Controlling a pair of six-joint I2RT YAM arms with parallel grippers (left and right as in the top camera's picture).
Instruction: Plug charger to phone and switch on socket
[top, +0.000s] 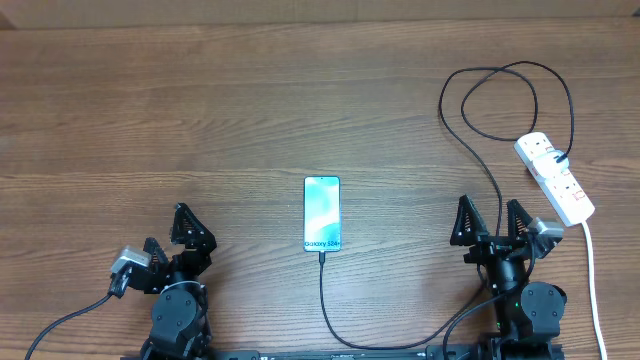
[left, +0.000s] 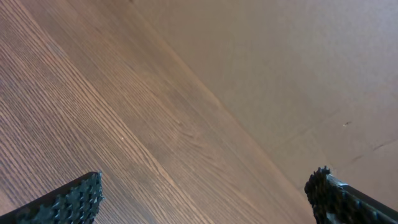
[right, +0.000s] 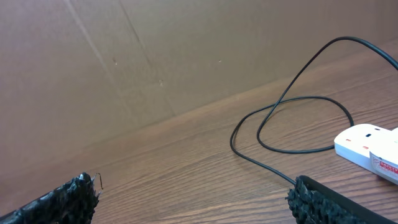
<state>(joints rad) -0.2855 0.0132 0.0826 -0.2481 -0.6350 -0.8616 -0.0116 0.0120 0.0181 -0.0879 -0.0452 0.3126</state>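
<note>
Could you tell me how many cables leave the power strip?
2: the black charger cable loops leftward to the phone; the thick white cord runs toward the near table edge.

A wood-grain table (top: 200, 110) is filling the overhead view, its grain running side to side. A plain brown wall (right: 186, 43), faintly creased, is rising behind its far edge under soft, even light.

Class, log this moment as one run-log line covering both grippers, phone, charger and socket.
left gripper: open, empty | right gripper: open, empty | charger: tip at phone near edge | socket: switch state unclear
</note>
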